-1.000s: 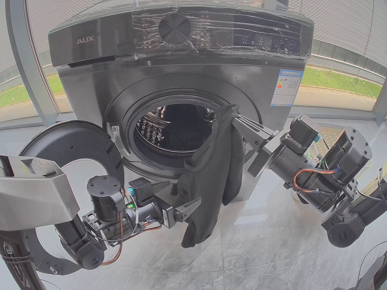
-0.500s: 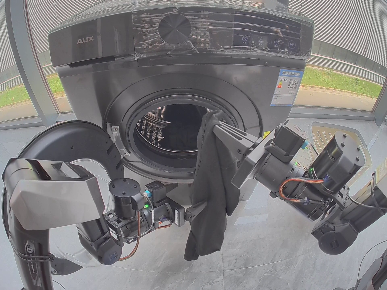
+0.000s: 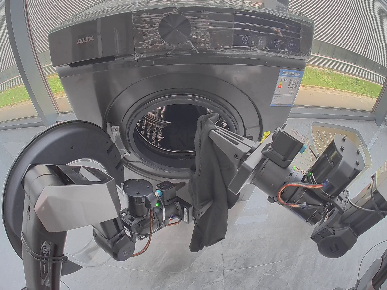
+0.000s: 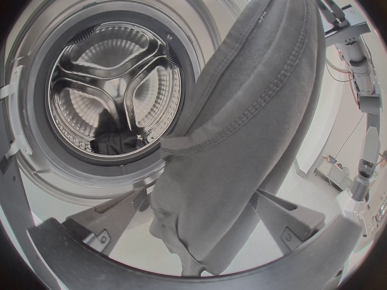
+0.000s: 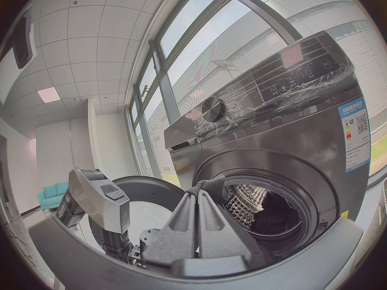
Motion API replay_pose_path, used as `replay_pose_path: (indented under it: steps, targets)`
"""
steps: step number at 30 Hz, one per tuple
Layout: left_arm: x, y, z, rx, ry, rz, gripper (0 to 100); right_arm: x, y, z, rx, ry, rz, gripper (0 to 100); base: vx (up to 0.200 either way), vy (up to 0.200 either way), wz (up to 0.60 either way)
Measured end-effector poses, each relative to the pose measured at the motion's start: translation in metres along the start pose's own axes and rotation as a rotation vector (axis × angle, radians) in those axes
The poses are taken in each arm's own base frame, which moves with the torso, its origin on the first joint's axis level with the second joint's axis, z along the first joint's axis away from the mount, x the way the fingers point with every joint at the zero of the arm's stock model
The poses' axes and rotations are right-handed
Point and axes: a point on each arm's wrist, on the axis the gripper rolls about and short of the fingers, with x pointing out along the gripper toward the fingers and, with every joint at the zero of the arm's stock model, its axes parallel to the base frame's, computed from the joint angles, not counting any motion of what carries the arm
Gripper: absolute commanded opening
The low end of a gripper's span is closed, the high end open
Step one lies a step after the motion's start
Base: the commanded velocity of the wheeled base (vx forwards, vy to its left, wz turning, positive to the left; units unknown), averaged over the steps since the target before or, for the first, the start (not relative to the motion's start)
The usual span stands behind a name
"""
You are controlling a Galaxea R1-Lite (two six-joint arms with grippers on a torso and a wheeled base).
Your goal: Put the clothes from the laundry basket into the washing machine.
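The limp dark grey cloth garment [image 3: 211, 178], which we judge light and floppy, hangs before the open round mouth of the grey metal washing machine [image 3: 100, 85], its top fold pinched in the closed jaws of our right gripper [image 3: 213, 132], while the jaws of our left gripper [image 3: 200, 212] are spread around its lower part, where we would grasp next.

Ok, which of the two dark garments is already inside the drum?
The small crumpled dark garment lying at the bottom of the drum. The long dark garment hangs outside, in front of the opening, pinched by the right gripper.
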Motion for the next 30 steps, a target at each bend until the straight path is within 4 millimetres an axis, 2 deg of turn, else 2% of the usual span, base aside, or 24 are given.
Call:
replay_pose_path:
  steps: [8, 9, 21, 30]
  targets:
    - [0.021, 0.01, -0.008, 0.002, -0.016, 0.019, 100, -0.004, 0.002, 0.0, 0.003, 0.007, 0.003, 0, 0.0, 0.0, 0.0]
    - [0.023, 0.013, -0.009, 0.003, -0.016, 0.027, 0, -0.004, 0.002, 0.0, 0.003, 0.008, 0.003, 0, 0.0, 0.0, 0.0]
    - [0.032, 0.021, -0.015, 0.015, -0.04, 0.055, 0, -0.005, 0.001, 0.001, 0.003, 0.004, 0.002, 0, 0.0, 0.0, 0.0]
    - [0.019, 0.015, 0.001, 0.016, -0.062, 0.039, 0, 0.0, -0.013, 0.005, -0.012, -0.018, -0.038, 0, 0.0, 0.0, 0.0]
